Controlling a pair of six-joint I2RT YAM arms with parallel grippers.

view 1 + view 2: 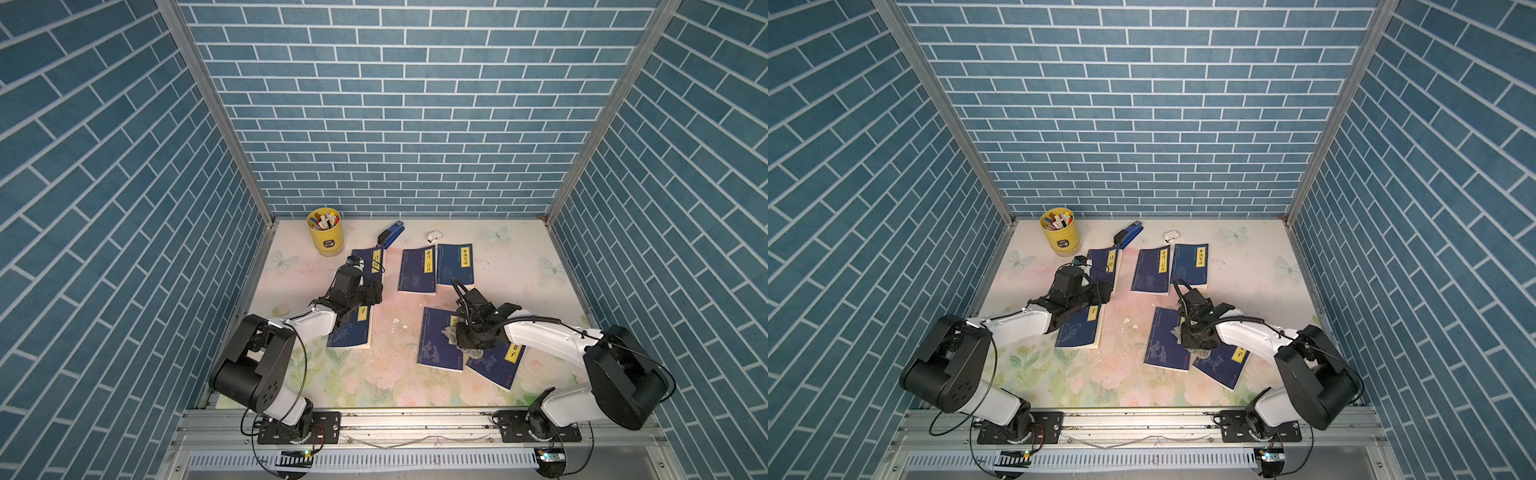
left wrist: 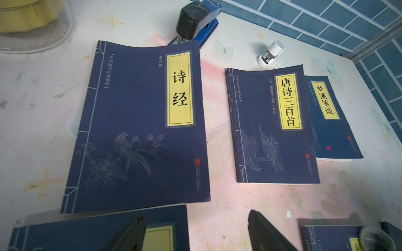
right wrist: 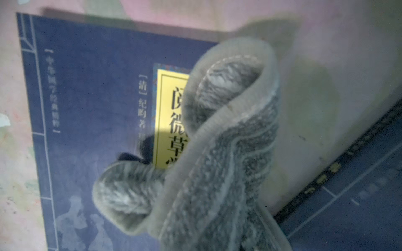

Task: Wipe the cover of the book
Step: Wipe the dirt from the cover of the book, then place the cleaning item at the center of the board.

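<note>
On the flowered table [image 1: 519, 270], front and right of centre, the book [image 1: 434, 345] lies flat. Its long axis runs front to back, title end toward the back wall, just beside a tilted second book [image 1: 496, 365]. The left gripper [image 2: 195, 217] stands wide, empty. The right gripper [image 1: 465, 338] is clamped on a grey cloth [image 3: 228, 163] over the book's title label.

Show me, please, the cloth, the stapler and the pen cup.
cloth [image 3: 228, 156], right wrist view, folded middle.
stapler [image 1: 394, 232], in a top view, blue body.
pen cup [image 1: 320, 237], in a top view, yellow wall.
</note>
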